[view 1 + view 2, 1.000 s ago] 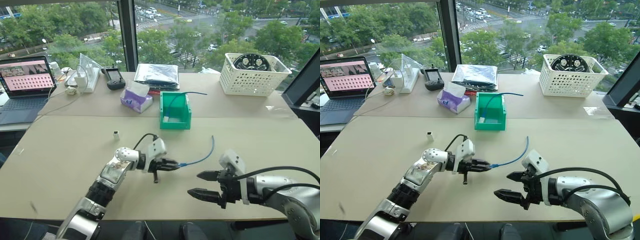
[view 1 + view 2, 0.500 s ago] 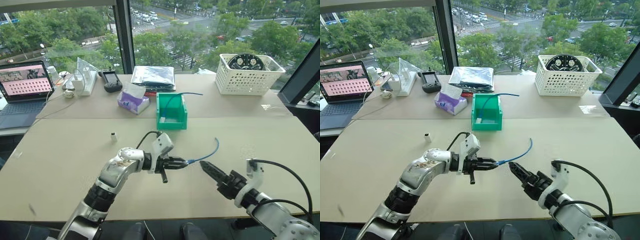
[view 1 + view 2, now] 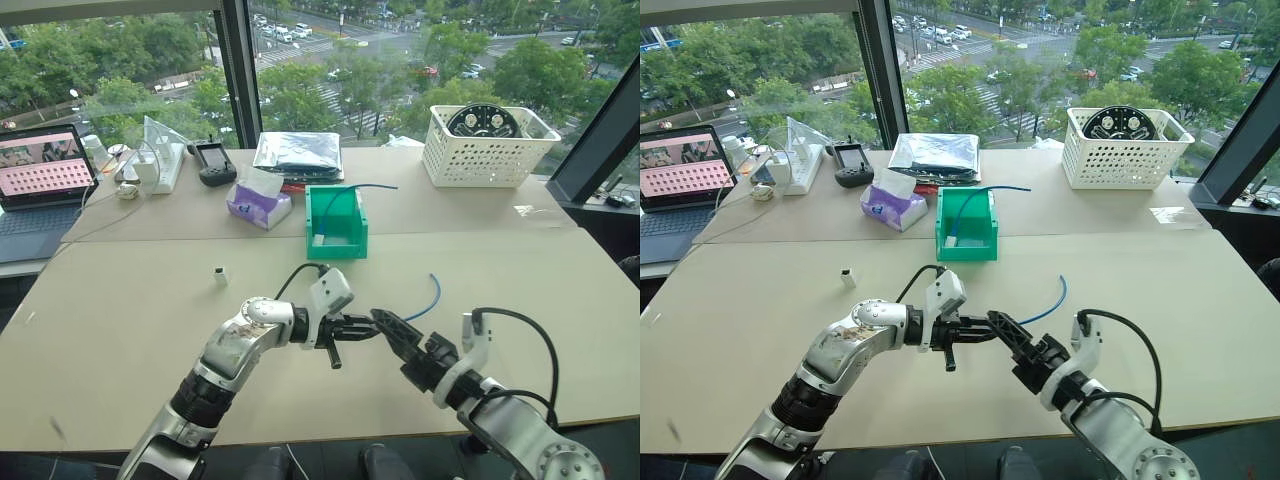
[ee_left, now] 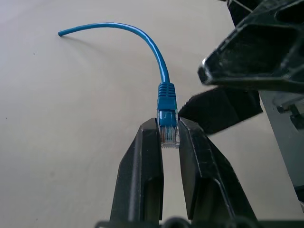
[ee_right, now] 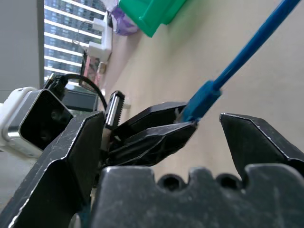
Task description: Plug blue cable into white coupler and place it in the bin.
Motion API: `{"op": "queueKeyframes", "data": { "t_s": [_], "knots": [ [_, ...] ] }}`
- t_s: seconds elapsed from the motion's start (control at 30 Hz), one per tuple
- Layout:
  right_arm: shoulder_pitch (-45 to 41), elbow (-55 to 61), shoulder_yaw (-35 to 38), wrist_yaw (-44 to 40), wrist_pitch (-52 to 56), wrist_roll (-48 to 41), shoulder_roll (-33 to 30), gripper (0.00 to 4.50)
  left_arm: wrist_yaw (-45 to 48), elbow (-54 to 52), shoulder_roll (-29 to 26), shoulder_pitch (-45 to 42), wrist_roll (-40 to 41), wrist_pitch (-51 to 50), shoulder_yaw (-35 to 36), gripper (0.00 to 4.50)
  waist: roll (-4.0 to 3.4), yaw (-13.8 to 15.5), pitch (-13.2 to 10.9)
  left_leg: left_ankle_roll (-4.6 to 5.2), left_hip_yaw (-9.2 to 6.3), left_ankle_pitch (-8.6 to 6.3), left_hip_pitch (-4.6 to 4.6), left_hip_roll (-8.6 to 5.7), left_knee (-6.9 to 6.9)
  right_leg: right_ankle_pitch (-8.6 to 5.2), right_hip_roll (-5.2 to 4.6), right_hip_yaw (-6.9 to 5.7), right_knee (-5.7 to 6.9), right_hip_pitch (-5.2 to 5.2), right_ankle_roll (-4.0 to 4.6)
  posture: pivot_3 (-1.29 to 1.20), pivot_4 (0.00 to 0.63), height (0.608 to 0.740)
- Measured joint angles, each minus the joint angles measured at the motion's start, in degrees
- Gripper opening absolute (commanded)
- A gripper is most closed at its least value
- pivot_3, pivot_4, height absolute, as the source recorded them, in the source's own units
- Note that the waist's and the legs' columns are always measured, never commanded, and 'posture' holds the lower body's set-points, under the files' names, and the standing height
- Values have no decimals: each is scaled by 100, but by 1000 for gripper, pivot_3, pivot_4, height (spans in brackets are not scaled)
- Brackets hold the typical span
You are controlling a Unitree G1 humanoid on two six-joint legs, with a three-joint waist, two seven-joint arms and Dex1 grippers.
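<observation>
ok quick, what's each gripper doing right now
Left gripper: shut on the blue cable, at its clear plug.
Right gripper: open, holding nothing, its fingers either side of that plug end.

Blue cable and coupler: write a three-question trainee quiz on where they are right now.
1. True or false: the left pincer is shut on the cable plug.
2. Where is the coupler? A) on the table B) in the bin C) in the right pincer
3. Fill in: the right pincer is ____, beside the plug.

Key: 1 true; 2 A; 3 open.
</observation>
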State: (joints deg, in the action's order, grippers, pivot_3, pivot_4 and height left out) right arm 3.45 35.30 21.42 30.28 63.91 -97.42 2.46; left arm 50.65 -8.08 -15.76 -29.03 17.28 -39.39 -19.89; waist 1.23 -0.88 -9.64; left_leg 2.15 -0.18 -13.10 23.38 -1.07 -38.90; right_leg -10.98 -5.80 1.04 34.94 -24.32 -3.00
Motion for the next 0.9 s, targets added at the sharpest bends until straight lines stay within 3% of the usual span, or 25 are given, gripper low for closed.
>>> {"op": "queueKeyframes", "data": {
  "t_s": [0.2,0.6,0.7,0.9],
  "knots": [
    [163,0,-625,235,-1017,-415,-778,4500,-57,0,0,0,-2,35,-22,69,1,7,0,0,0,0,1,2,0,-2,3,-1,-4,2,-1,0,150,734],
    [256,2,-1151,111,-2135,-486,-1582,4500,-116,-2,-8,1,11,33,-25,69,2,14,-1,1,0,0,2,2,0,-3,4,0,-6,1,0,0,150,734],
    [248,2,-1202,62,-2313,-484,-1708,3802,-116,-2,-8,1,12,33,-26,69,2,18,-1,1,1,0,3,2,0,-3,3,0,-6,1,1,0,150,734],
    [237,-110,-1366,21,-2585,-404,-1875,1744,-133,-9,-4,0,21,35,-11,69,3,19,-2,1,1,0,4,3,0,-6,3,0,-7,1,5,0,150,734]
  ]
}}
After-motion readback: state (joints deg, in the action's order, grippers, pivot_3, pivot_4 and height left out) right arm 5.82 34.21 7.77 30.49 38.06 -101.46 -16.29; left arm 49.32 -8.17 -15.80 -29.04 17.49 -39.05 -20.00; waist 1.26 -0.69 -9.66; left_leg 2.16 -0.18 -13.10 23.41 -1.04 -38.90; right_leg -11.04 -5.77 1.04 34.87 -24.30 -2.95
